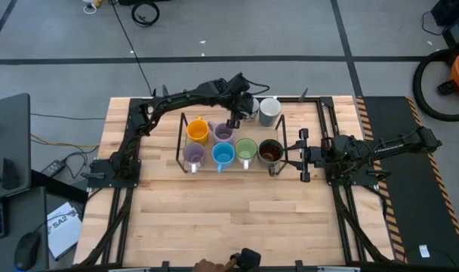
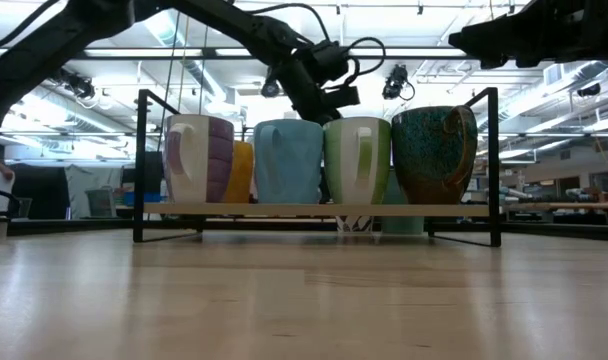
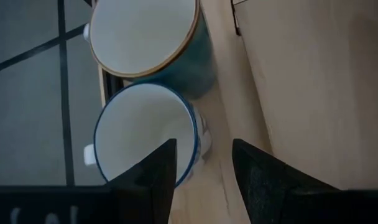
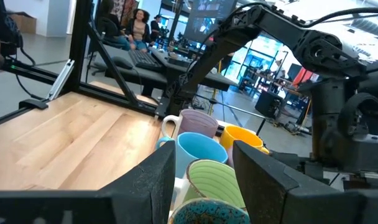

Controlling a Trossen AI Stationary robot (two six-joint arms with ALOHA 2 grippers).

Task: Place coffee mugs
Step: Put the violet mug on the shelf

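Observation:
A black wire rack (image 1: pixel 181 142) holds six coffee mugs: orange (image 1: pixel 198 131) and lavender (image 1: pixel 223 133) behind, lavender (image 1: pixel 193 155), blue (image 1: pixel 223 155), light green (image 1: pixel 246 150) and dark brown (image 1: pixel 270 152) in front. Beyond it, a white patterned mug (image 3: pixel 142 134) and a pale mug with a teal outside (image 3: pixel 145 37) stand on the table. My left gripper (image 3: pixel 202 155) is open and slants down at the patterned mug; one finger is over its mouth, the other outside its wall. My right gripper (image 4: pixel 203 163) waits open and level, right of the rack. My left gripper straddles the near wall of the patterned mug (image 3: pixel 198 134) from above, slanting toward the right. One finger (image 3: pixel 158 168) shows over the mug's mouth. Whether either finger touches the mug I cannot tell. The mug stands upright on the table.
The near half of the table (image 1: pixel 229 219) is bare wood. A person's hand with a dark object (image 1: pixel 241 261) shows at the near edge. People sit at desks (image 4: pixel 139 22) beyond the table. The rack's posts (image 2: pixel 139 165) rise beside the mugs.

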